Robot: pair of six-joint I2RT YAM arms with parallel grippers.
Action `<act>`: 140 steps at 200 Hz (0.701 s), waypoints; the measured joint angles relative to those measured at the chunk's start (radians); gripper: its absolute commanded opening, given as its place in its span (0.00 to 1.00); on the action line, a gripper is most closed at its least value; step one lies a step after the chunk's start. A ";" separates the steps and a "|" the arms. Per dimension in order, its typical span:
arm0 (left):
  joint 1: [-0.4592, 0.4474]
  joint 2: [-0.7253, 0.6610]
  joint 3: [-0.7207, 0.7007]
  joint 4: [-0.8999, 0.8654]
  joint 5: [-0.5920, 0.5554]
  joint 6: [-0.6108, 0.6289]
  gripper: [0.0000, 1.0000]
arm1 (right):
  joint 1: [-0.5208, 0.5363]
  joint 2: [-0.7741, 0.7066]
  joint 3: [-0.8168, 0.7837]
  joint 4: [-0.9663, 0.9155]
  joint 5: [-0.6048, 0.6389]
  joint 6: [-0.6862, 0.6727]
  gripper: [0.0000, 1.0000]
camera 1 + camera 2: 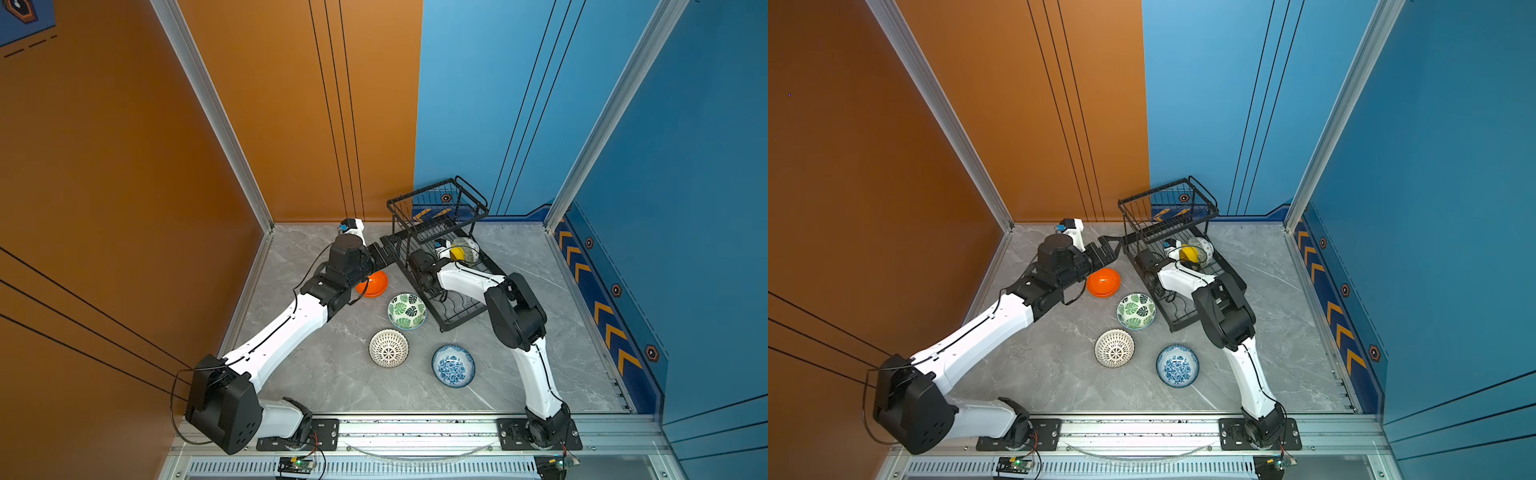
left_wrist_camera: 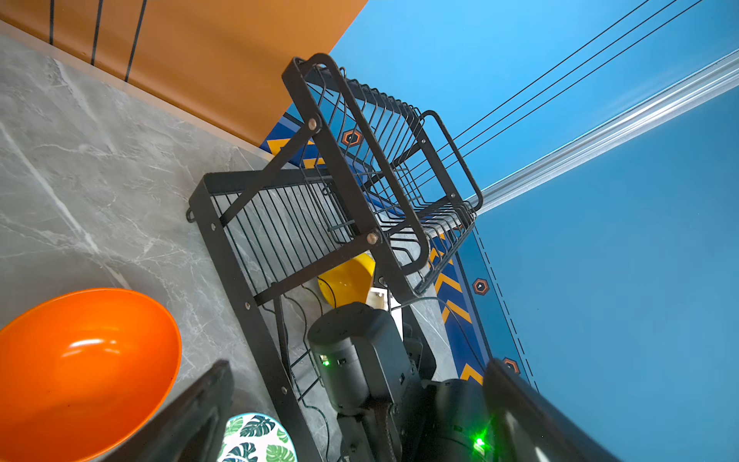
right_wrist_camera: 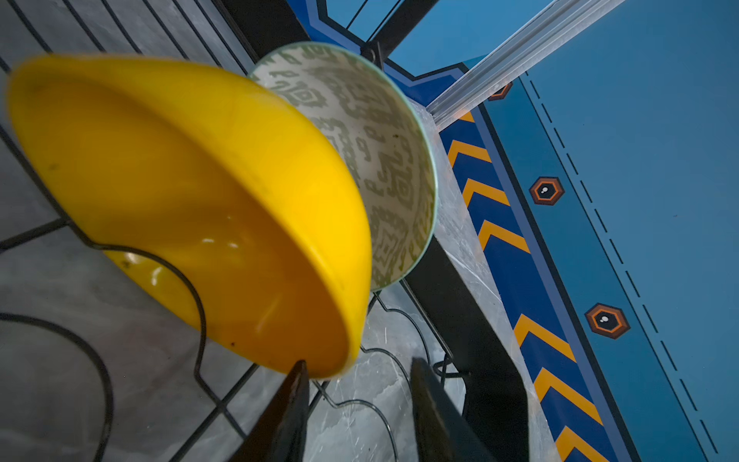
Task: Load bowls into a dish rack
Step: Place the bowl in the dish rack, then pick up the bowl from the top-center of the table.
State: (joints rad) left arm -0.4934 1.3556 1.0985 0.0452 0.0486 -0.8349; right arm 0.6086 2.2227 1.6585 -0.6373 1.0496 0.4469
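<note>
The black wire dish rack [image 1: 446, 326] [image 1: 1177, 325] [image 2: 240, 256] stands at the back of the table. Inside it a yellow bowl [image 1: 457, 252] [image 3: 200, 200] leans on edge against a grey-green patterned bowl [image 1: 468, 246] [image 3: 380, 160] under the raised basket. My right gripper [image 3: 358, 362] is open just below the yellow bowl's rim, which touches one fingertip only. My left gripper [image 1: 388, 251] [image 2: 358, 364] is wide open beside the rack, holding nothing, just beyond the orange bowl [image 1: 374, 283] [image 2: 80, 368].
On the table lie a green-leaf bowl [image 1: 407, 311] [image 2: 256, 440], a white lattice bowl [image 1: 388, 348] and a blue floral bowl [image 1: 453, 365]. My right arm [image 1: 465, 282] lies over the rack's wavy dividers [image 3: 200, 320]. Walls close in behind and to both sides.
</note>
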 measured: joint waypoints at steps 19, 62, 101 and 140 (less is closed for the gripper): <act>-0.001 0.000 0.001 -0.005 -0.003 0.000 0.98 | -0.001 -0.009 -0.002 -0.001 -0.010 0.003 0.49; -0.006 0.000 0.002 -0.010 -0.007 0.001 0.98 | -0.001 -0.036 -0.009 -0.002 -0.056 0.003 0.52; -0.010 0.000 0.002 -0.011 -0.011 0.001 0.98 | -0.001 -0.088 -0.045 0.001 -0.084 0.003 0.53; -0.012 0.000 0.002 -0.011 -0.016 0.001 0.98 | -0.002 -0.112 -0.068 0.002 -0.099 0.002 0.55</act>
State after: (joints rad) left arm -0.5056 1.3556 1.1004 0.0338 0.0322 -0.8337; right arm 0.6067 2.1109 1.5902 -0.6357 0.9504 0.4488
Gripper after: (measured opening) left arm 0.980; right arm 0.545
